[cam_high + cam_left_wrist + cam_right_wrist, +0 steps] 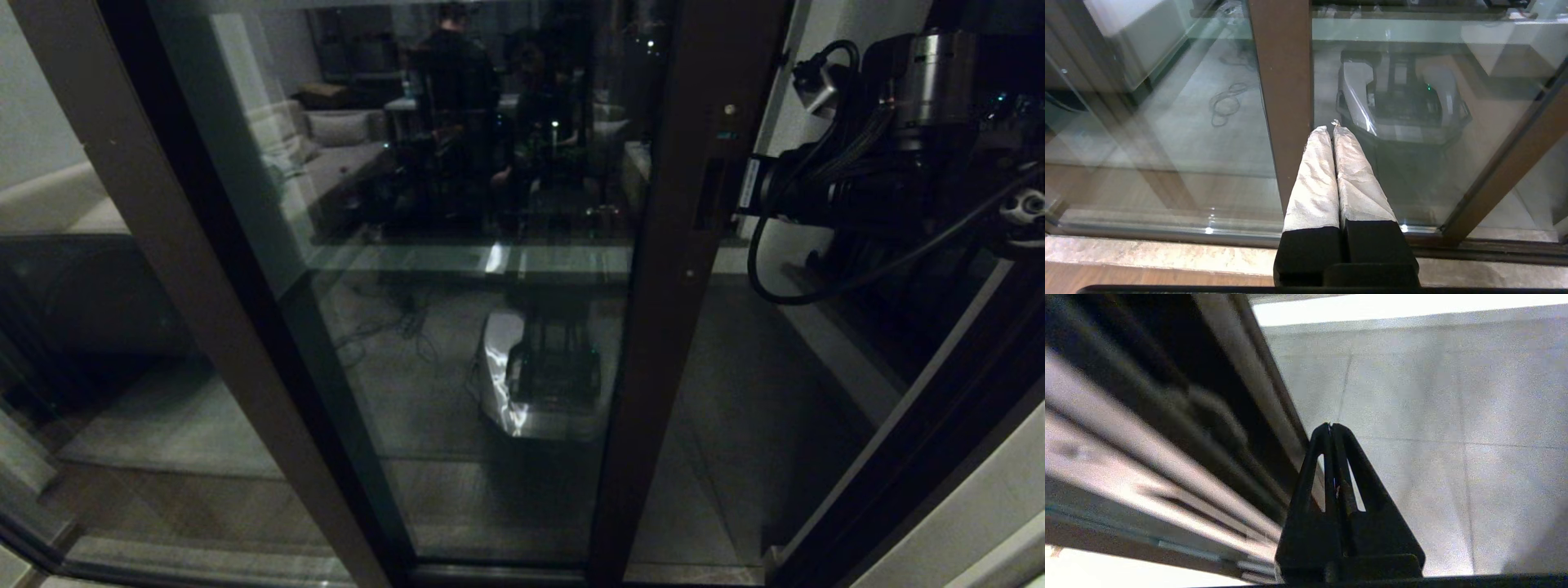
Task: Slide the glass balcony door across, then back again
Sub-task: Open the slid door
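Glass balcony door [457,269] ahead, its handle stile [682,269] right of centre. Slot handle [709,194] set in that stile. Right arm [882,163] raised just right of the stile — near the handle. Left pincer [1333,130] low, before the door's bottom track [1167,234].
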Motion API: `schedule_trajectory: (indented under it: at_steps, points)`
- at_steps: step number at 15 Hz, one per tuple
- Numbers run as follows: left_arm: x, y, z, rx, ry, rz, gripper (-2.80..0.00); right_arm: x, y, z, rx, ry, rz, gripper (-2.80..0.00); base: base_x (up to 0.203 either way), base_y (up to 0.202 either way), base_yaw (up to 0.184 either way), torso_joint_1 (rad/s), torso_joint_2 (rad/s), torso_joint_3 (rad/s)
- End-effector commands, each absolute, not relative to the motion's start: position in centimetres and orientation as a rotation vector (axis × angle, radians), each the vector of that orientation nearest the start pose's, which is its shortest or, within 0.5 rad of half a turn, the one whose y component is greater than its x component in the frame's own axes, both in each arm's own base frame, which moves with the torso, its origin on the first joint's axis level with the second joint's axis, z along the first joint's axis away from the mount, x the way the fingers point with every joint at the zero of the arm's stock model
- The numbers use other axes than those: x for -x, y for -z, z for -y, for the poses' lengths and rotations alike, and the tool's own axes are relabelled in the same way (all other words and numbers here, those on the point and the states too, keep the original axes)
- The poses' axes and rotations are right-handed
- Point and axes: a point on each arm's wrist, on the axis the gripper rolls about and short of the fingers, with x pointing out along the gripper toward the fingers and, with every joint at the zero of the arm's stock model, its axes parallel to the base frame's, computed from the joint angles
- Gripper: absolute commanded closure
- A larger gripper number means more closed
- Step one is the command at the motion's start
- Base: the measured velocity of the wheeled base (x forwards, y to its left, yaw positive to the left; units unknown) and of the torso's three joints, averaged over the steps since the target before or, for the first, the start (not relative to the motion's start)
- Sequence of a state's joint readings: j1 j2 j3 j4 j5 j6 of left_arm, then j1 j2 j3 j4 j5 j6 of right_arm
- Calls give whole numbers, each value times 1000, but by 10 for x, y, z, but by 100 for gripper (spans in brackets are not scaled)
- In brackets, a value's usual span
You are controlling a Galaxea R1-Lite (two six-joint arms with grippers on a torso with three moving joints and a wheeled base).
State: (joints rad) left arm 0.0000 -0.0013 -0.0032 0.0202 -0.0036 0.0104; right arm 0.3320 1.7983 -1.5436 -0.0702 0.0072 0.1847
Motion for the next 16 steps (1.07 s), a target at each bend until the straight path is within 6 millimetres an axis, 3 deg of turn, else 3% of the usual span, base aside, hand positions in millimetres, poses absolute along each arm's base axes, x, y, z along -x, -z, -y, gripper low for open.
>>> schedule_trajectory:
  at_steps: [1, 9, 13, 16]
  points:
    - [23, -74, 0, -11, 5, -15, 0, -338, -300, -121, -151, -335, -220, 0, 0, 0, 0, 0, 0, 0]
    - [23, -74, 0, -11, 3, -15, 0, -336, -294, -152, -136, -353, -224, 0, 0, 0, 0, 0, 0, 0]
    - [23, -74, 0, -11, 3, -17, 0, -325, -295, -141, -135, -336, -233, 0, 0, 0, 0, 0, 0, 0]
    - [23, -74, 0, -11, 3, -15, 0, -291, -305, -123, -140, -330, -220, 0, 0, 0, 0, 0, 0, 0]
